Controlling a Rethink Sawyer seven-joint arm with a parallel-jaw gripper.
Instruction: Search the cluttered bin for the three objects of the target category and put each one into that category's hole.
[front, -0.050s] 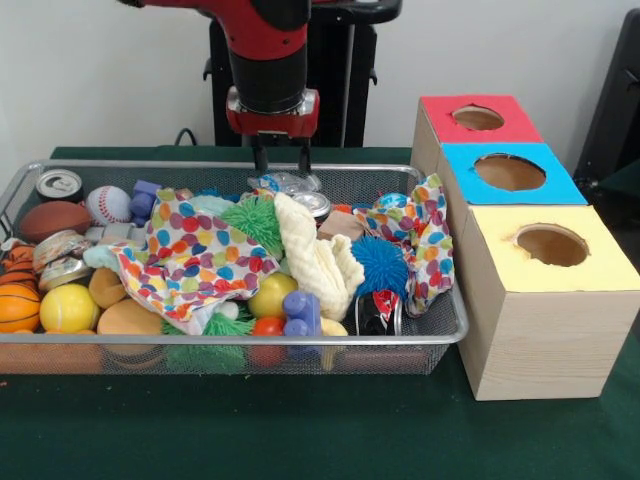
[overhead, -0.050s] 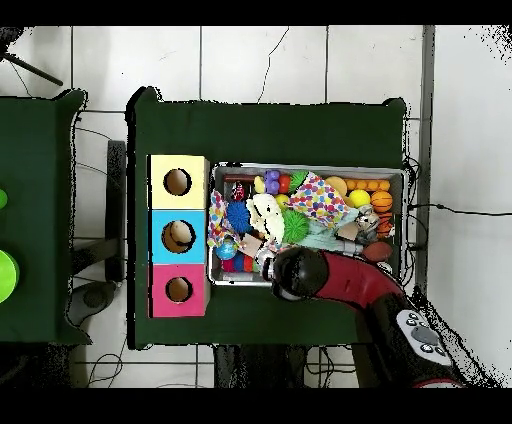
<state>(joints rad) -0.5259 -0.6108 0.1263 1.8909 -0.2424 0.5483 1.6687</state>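
My gripper (front, -0.050s: 280, 157) hangs open and empty over the far side of the wire bin (front, -0.050s: 230, 341), just above a clear plastic bottle and a silver can (front, -0.050s: 312, 203). Below it lie a cream cloth (front, -0.050s: 318, 262), a green spiky ball (front, -0.050s: 254, 220) and a blue spiky ball (front, -0.050s: 380, 266). A polka-dot cloth (front, -0.050s: 200, 255) covers the bin's middle. Balls fill the left end: a baseball (front, -0.050s: 108, 204), a football (front, -0.050s: 52, 219), a yellow ball (front, -0.050s: 67, 308) and a basketball (front, -0.050s: 17, 306). In the overhead view the arm (overhead, -0.050s: 300, 274) hides the gripper at the bin's edge (overhead, -0.050s: 404, 215).
Beside the bin stand three wooden boxes, each with a round hole on top: red (front, -0.050s: 478, 119), blue (front, -0.050s: 510, 172) and yellow (front, -0.050s: 551, 245). A purple bone-shaped toy (front, -0.050s: 299, 312) and a second dotted cloth (front, -0.050s: 425, 240) lie near the bin's front right.
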